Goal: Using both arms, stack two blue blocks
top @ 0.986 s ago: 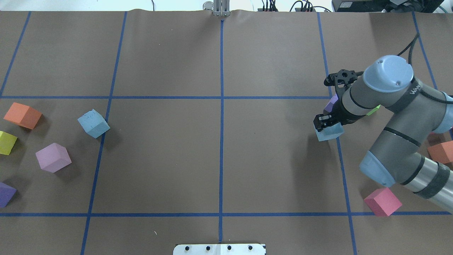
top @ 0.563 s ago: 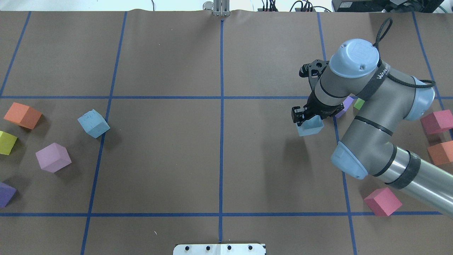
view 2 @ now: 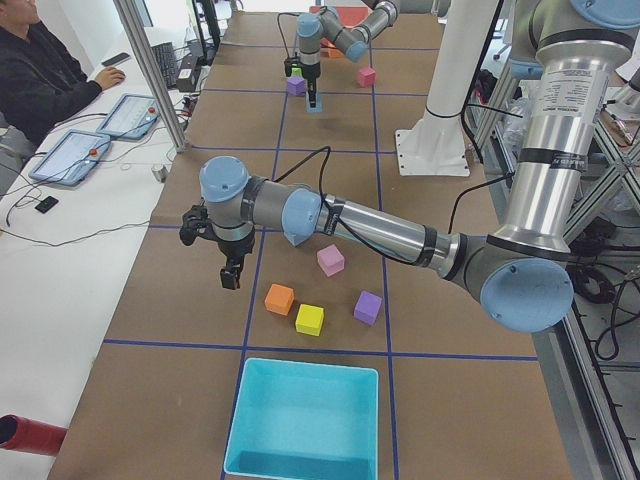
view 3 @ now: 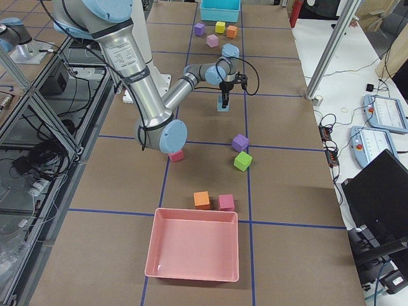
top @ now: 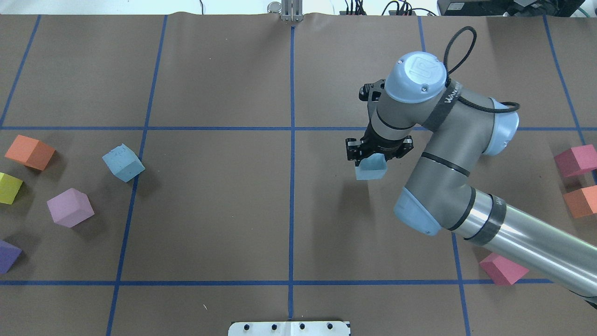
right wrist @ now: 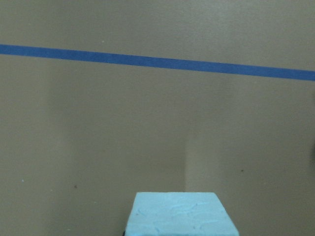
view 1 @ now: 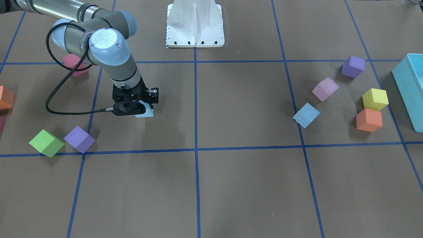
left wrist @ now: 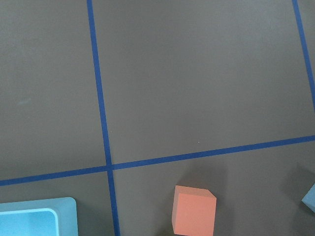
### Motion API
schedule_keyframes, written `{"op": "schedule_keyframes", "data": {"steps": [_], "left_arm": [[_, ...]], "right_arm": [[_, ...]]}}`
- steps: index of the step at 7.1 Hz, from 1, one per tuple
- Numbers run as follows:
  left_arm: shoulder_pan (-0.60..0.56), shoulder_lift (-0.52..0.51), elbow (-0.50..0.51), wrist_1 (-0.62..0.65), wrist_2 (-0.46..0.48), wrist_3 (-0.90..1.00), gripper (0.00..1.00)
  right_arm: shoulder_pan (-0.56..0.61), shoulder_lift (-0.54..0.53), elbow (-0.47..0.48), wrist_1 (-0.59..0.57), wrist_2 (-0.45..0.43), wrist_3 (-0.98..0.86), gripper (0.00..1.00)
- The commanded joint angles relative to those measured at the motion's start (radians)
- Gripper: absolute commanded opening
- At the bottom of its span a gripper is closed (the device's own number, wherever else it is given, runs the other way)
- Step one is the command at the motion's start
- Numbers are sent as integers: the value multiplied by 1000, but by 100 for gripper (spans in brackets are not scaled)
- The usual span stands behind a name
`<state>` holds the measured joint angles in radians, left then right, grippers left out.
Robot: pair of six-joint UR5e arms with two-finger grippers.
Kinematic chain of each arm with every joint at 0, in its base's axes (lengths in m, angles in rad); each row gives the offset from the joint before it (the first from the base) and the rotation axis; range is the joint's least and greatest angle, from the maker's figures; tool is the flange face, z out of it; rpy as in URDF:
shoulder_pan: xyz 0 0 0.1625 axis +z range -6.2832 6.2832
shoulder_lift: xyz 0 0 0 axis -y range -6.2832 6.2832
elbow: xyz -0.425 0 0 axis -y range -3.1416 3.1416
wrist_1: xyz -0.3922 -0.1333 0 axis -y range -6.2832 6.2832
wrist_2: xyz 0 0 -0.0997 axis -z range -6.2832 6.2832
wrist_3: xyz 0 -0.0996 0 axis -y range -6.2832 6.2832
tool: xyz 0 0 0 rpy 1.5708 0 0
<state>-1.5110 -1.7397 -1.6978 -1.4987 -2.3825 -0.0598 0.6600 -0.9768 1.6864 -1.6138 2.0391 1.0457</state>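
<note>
Blue block [top: 371, 171] clamped in right pincer [top: 373, 159]; second blue block [top: 123, 162] lies well apart: two total.

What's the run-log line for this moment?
right hand: shut on blue block | left hand: state unclear, near orange cube | other blue block: on table, free | stack: not started

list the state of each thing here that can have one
right tool, shut on the held blue block
held blue block, gripped, not yet stacked
other blue block, lying free, nothing on top of it
left tool, open or shut cannot be told
teal bin, upright, looks empty
pink bin, upright, looks empty
</note>
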Motion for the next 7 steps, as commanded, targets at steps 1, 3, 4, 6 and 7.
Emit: {"op": "schedule_keyframes", "data": {"steps": [1,3,4,6,7], "left_arm": [[0,0,3,0,2,0,100],[0,12,3,0,2,0,100],[2,12,3,0,2,0,100],[0,14,7,0,2,0,100],[0,14,7,0,2,0,100]], "right_arm": [[-28,72,-89,70,-13,110,64],[-78,171,-207,114,-82,158,64],[-86,188,-208,109,-83,166,64],[-111,198,-211,104,-91,183,64],[-134,205,-212,103,-112,183,64]]}}
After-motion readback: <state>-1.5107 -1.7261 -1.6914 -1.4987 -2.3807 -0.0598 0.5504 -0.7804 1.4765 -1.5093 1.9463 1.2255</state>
